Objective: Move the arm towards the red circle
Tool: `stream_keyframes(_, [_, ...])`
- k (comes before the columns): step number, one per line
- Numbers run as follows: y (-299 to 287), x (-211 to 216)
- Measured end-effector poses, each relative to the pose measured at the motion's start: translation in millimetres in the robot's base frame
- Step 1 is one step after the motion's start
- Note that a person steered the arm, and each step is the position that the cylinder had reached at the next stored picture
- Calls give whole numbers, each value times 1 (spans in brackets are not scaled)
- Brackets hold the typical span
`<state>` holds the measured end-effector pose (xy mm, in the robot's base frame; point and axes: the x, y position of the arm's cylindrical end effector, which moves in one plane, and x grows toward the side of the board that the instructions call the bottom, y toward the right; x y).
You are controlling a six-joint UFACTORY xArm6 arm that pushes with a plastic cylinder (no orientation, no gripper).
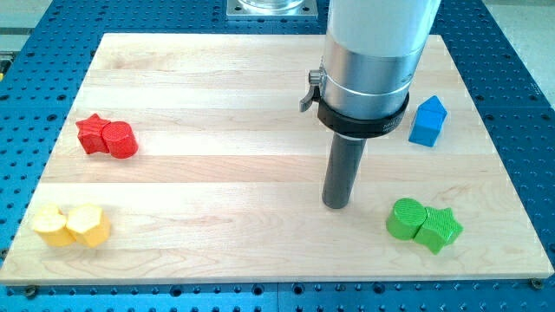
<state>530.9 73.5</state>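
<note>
Red circle (120, 139) near the desk's (217, 95) left edge, touching a red star (92, 133), our tip (336, 205) well apart toward the right edge, near the green blocks (423, 224), we carry no pincer

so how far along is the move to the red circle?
Nothing looks finished. My tip rests on the board right of centre, nearest the green pair: green circle and green star. The red circle sits at the view's far left, touching the red star, well apart from my tip. Left to do: cross the open board leftward and slightly toward the view's top until the tip nears the circle.
</note>
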Motion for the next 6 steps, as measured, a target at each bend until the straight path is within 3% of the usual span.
stream_keyframes(3, [0, 13])
stream_keyframes(4, [-41, 6])
stream_keyframes(6, [-205, -4])
